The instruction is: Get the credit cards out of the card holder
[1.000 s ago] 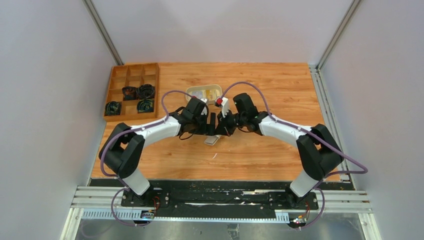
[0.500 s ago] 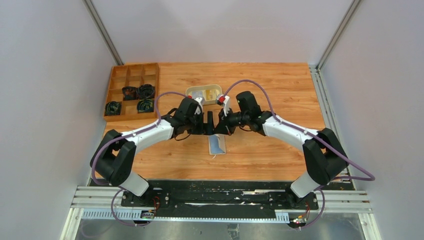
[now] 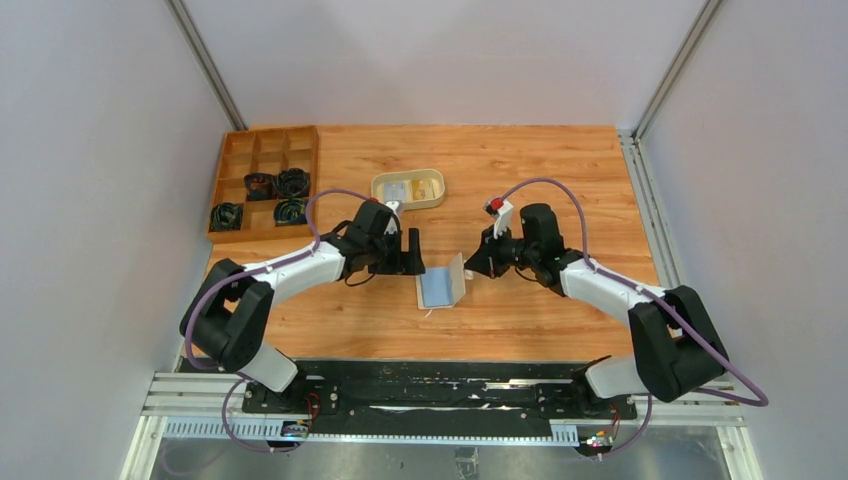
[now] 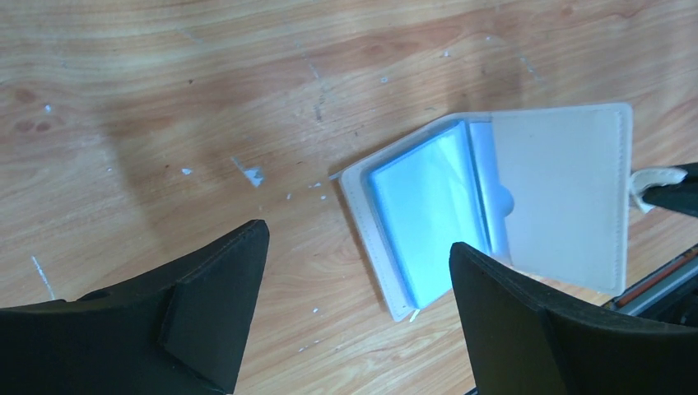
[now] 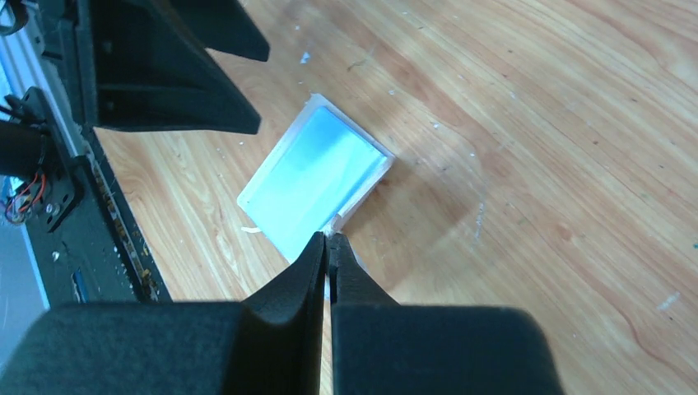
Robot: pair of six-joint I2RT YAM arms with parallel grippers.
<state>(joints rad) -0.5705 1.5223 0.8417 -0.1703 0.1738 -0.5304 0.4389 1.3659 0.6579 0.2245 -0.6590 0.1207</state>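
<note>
The wooden counter (image 3: 540, 180) carries a compartment box (image 3: 240, 150) at its far left, with 4 dark coiled items (image 3: 292, 183) inside, too small to identify. Near the middle, an oval cream tray (image 3: 440, 190) holds the credit cards (image 3: 400, 189), whitish and yellow-orange, print unreadable. The card holder (image 3: 437, 290) lies open between both arms, one half flat with pale blue pockets up, the other raised; whether any card sits in the pockets cannot be told. The left arm reaches low, its left fingers (image 3: 410, 252) spread apart and empty just beside the holder. The right fingers (image 5: 328, 251), their tips visible beside the raised half in the left wrist view, are pinched on the snap tab (image 4: 654, 177)
</note>
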